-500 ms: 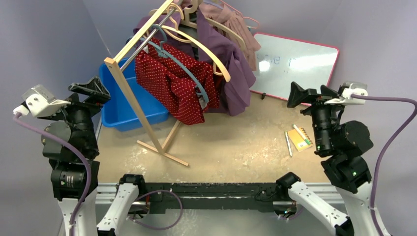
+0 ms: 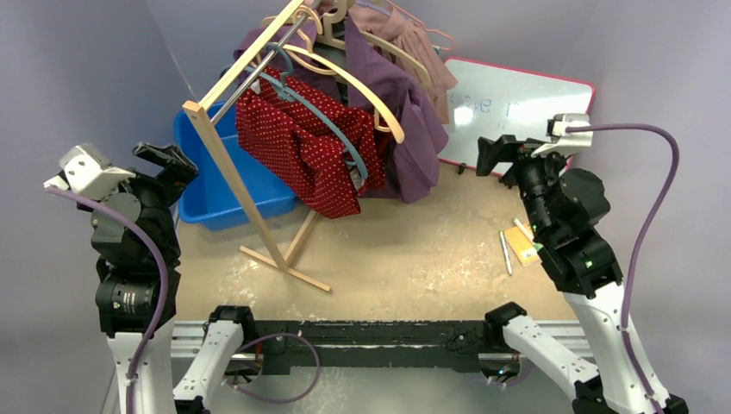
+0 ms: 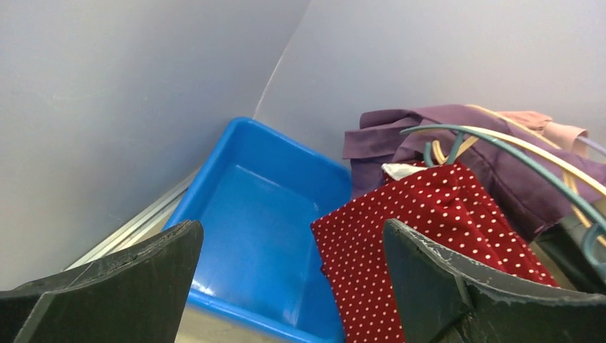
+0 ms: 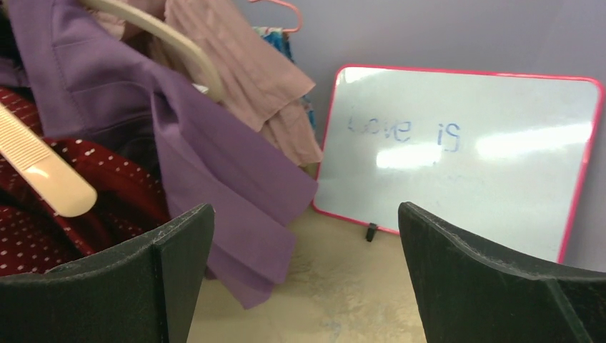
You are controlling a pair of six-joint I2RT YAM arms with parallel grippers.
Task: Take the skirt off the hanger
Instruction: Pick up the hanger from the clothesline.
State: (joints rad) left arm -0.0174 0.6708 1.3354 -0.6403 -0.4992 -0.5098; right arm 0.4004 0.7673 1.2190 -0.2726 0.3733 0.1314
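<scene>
A red skirt with white dots (image 2: 302, 151) hangs on a blue-grey hanger (image 2: 332, 129) from the wooden rack's rail. My left gripper (image 2: 168, 161) is open, left of the rack beside the blue bin. In the left wrist view the skirt (image 3: 429, 236) and the hanger (image 3: 500, 143) lie ahead and to the right of the open left gripper (image 3: 293, 229), with nothing between its fingers. My right gripper (image 2: 496, 153) is open and empty, right of the hanging clothes. From the right gripper (image 4: 306, 207), the skirt (image 4: 28, 214) shows at the far left behind a purple garment.
The wooden rack (image 2: 228, 181) stands on the table with a purple garment (image 2: 405, 129), a pink garment (image 4: 243, 71) and wooden hangers on it. A blue bin (image 2: 203, 211) sits behind the rack's left post. A whiteboard (image 2: 517, 112) leans at the back right. A notepad (image 2: 526, 243) and pen (image 2: 505, 253) lie right.
The right arm has swung left toward the hanging clothes, its gripper now in front of the whiteboard. The left arm has lowered slightly and turned a little. The skirt has not moved.
</scene>
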